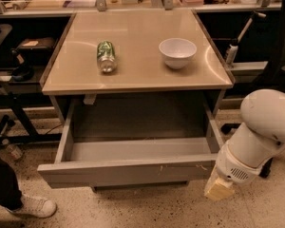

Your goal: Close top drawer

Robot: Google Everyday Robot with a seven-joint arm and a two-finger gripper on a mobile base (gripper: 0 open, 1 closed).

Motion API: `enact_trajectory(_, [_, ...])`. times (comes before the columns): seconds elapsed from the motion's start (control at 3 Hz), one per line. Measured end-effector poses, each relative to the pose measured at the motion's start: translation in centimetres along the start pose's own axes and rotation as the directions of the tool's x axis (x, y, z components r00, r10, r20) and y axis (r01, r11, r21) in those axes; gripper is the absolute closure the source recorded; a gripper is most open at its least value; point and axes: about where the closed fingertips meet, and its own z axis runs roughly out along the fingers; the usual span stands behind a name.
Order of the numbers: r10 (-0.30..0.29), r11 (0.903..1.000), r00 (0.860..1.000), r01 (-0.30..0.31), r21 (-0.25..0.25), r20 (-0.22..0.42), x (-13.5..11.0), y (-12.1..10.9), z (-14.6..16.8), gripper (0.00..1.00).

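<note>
The top drawer point(128, 171) is a wide grey drawer pulled far out from under the tan table top point(133, 77). Its flat front panel has small pale scratches right of the middle, and the inside looks empty. My white arm point(256, 137) comes in from the right. My gripper point(218, 190) shows as a beige tip at the arm's low end, just beside the right end of the drawer front and slightly in front of it. I cannot tell whether it touches the panel.
A green can point(106, 56) lies on its side on the table top, and a white bowl point(177, 52) stands to its right. A person's white shoe point(35, 206) is on the floor at the lower left. Black stands and cables point(14, 75) crowd the left side.
</note>
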Motion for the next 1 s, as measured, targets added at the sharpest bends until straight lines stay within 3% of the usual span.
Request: enact_trajectory(1.0, [-0.029,0.9991,0.997,0.026,0.034,0.072,-4.9,-5.1,1.2,1.0])
